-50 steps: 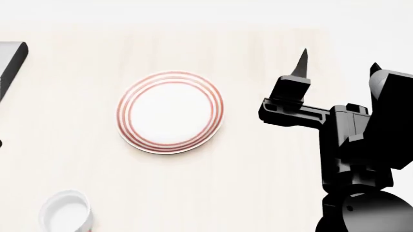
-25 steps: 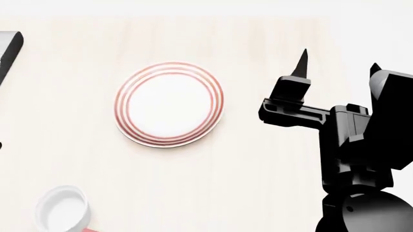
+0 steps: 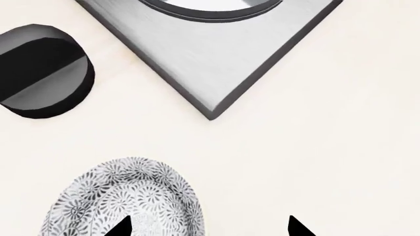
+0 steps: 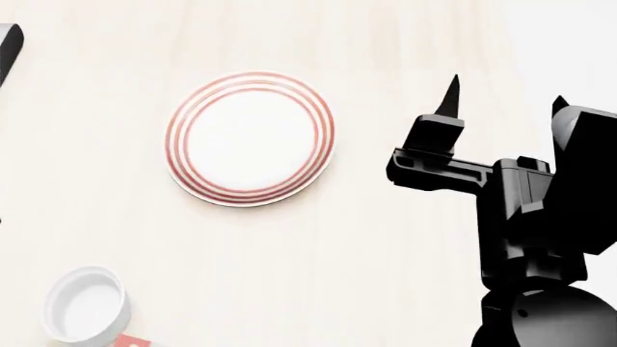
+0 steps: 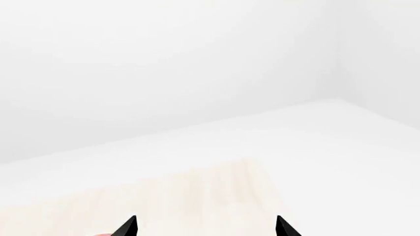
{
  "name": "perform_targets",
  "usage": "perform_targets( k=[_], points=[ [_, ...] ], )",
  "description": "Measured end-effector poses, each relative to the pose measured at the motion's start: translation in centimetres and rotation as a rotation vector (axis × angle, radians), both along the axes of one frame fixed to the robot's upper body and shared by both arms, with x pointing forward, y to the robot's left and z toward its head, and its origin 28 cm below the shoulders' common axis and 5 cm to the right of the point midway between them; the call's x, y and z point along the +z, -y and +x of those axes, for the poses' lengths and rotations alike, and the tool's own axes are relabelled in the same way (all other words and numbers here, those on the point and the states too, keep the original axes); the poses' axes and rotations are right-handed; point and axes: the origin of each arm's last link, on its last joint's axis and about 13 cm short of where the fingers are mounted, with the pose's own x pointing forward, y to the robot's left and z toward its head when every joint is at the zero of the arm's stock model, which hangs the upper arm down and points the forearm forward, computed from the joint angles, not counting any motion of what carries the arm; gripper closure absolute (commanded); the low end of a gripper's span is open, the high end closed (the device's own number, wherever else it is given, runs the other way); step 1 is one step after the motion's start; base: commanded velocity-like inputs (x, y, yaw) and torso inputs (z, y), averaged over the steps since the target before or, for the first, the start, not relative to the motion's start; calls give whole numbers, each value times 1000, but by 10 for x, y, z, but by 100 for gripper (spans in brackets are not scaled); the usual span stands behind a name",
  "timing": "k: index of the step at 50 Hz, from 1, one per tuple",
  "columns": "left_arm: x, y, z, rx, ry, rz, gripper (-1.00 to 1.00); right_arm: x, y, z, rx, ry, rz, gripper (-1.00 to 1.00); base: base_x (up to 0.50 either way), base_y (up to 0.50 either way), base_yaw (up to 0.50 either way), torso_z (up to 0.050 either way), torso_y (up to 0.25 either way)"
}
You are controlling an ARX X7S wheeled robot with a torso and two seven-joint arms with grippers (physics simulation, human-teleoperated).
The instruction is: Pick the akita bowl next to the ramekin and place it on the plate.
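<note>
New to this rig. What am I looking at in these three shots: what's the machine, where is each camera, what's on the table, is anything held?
It is a simulated two-armed wheeled robot, steered by a person. The head view looks down over a pale table: a red-ringed plate, a small white ramekin at the near left, and the black right arm raised with its right claw open and empty. The other two cameras sit near each claw. The left wrist view shows the left claw, open, hovering over a grey-patterned bowl; one tip shows in front of the bowl. Also there: a black knob and a corner of a steel panel. The right wrist view sees mostly blank white background. Nothing is held.
</note>
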Motion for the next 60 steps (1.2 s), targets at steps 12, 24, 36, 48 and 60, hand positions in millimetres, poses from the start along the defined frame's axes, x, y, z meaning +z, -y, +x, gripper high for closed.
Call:
perform_targets(
  k=[12, 24, 36, 48, 60],
  points=[
    [-2, 1, 0, -3, 1, -1, -100, 0, 0, 0, 1, -1, 0, -100, 0, 0, 0, 0, -76],
    [-4, 0, -1, 1, 0, -4, -100, 0, 0, 0, 1, 0, 1, -100, 0, 0, 0, 0, 0],
    [-4, 1, -1, -4, 6, 2, -100, 0, 0, -1, 2, 0, 1, -100, 0, 0, 0, 0, -140],
    [-5, 1, -2, 3, 5, -9, -100, 0, 0, -1, 2, -1, 1, -100, 0, 0, 0, 0, 0],
    [-4, 1, -1, -2, 9, 6, -100, 0, 0, 0, 2, -1, 1, -100, 0, 0, 0, 0, -79]
  ],
)
